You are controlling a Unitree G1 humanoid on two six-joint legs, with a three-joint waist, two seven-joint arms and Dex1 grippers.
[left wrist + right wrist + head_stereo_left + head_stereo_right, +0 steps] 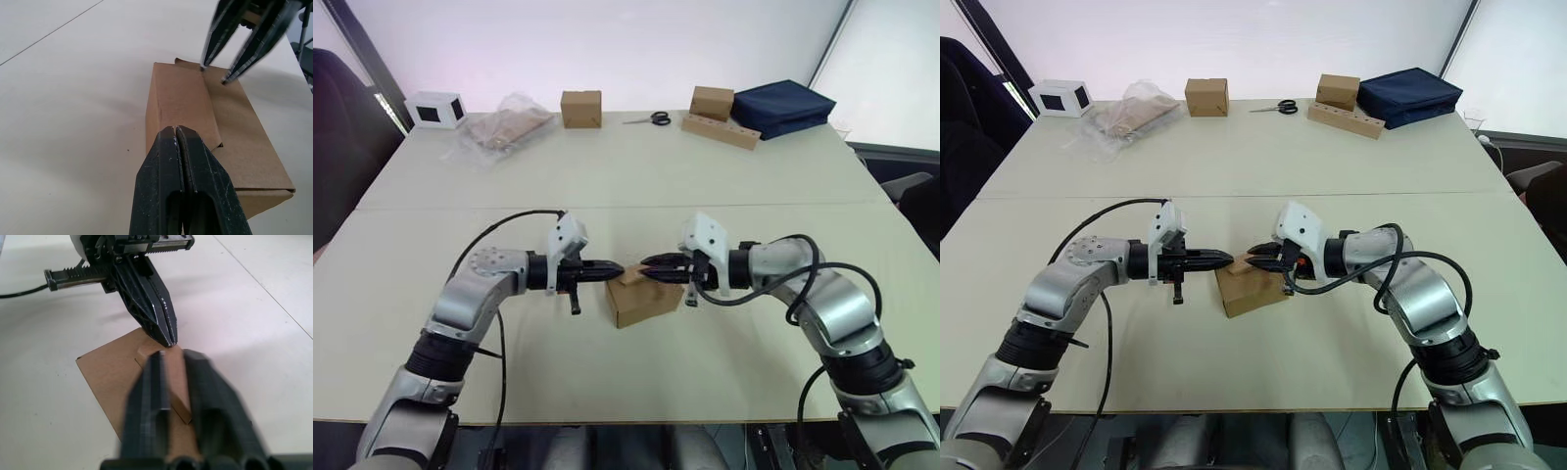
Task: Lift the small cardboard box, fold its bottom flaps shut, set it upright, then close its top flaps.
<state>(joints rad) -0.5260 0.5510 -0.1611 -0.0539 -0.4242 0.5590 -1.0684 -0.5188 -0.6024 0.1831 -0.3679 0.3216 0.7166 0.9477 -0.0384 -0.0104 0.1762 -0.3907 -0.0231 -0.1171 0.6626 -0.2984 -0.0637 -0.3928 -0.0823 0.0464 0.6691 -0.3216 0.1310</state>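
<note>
Box (639, 299) sits mid-desk (626, 176), upright, flaps on top folded nearly flat. Left hand (613, 272) closed, empty, its tip pressing the flaps; right hand (649, 265) slightly parted, empty, just above. Only the closing looks left.

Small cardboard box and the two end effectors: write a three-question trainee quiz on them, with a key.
1. True or false: the left end effector has its fingers pressed together.
2. Where does the small cardboard box sit: A) lifted off the table, B) on the table between the two end effectors, C) at the far edge beside the scissors?
3. Fill in: the right end effector has its fingers ____, tips at the box's top flaps.

Key: 1 true. 2 B. 3 apart.
</note>
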